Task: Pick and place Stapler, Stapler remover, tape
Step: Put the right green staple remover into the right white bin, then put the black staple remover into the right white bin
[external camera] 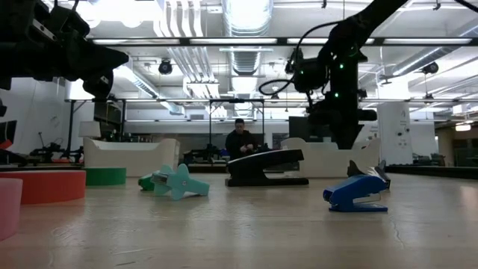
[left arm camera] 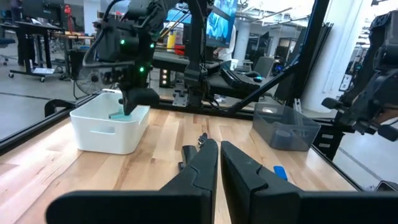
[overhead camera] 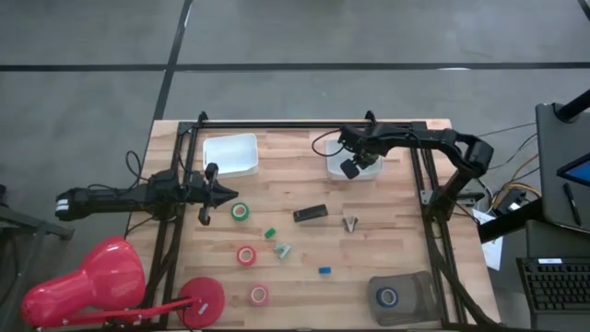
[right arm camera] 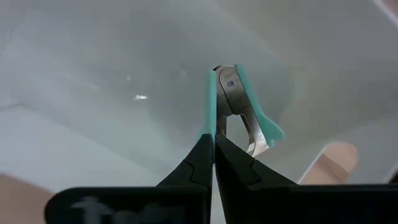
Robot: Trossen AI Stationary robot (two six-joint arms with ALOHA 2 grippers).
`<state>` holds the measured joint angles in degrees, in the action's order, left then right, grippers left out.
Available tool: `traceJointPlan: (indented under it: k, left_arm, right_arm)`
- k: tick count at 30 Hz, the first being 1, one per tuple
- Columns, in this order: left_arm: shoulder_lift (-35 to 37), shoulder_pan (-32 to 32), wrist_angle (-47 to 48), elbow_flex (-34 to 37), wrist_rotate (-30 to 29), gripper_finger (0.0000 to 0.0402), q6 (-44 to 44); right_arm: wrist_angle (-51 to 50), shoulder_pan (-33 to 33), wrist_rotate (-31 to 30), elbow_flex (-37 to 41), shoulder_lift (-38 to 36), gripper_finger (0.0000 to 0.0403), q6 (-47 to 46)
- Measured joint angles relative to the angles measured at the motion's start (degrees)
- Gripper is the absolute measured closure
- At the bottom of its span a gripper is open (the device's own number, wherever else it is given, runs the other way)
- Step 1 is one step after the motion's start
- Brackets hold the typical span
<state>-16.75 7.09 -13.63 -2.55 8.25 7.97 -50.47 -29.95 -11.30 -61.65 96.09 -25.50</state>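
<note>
Right hand [right arm camera: 214,140] pinches the teal plastic-and-metal staple remover [right arm camera: 239,102] by one wing over the white bin [overhead camera: 353,168] at the tabletop's far edge; light, rigid, slippery. Left hand [left arm camera: 219,155] pressed together, empty.

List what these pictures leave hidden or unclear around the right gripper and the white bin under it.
- Right gripper, high view: it covers the white bin, so the bin's contents are hidden.
- Staple remover, right wrist view: shut fingers hide its lower end.
- Low view: the stapler blocks part of that bin.
- Left gripper: waits shut, empty.
</note>
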Motion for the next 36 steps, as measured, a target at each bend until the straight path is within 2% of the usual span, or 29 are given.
traceJointPlan:
  k: [14, 22, 27, 36]
  left_arm:
    - [0.00, -0.02, 0.00, 0.00, 0.00, 0.0378, -0.01]
    - [0.00, -0.01, 0.00, 0.01, 0.00, 0.0378, -0.01]
    - [0.00, 0.00, 0.00, 0.00, 0.00, 0.0378, 0.00]
    - [0.00, -0.02, 0.00, 0.00, 0.00, 0.0378, 0.00]
  right_arm:
    - [0.30, -0.11, -2.21, -0.84, 1.91, 0.0392, 0.37]
    - [-0.24, -0.07, -2.17, -2.34, 1.89, 0.0338, 0.15]
    - [-5.08, 0.48, -1.43, -5.89, 1.87, 0.0305, -0.09]
    - [-12.99, 6.69, 5.28, -13.30, 1.46, 0.0282, -4.97]
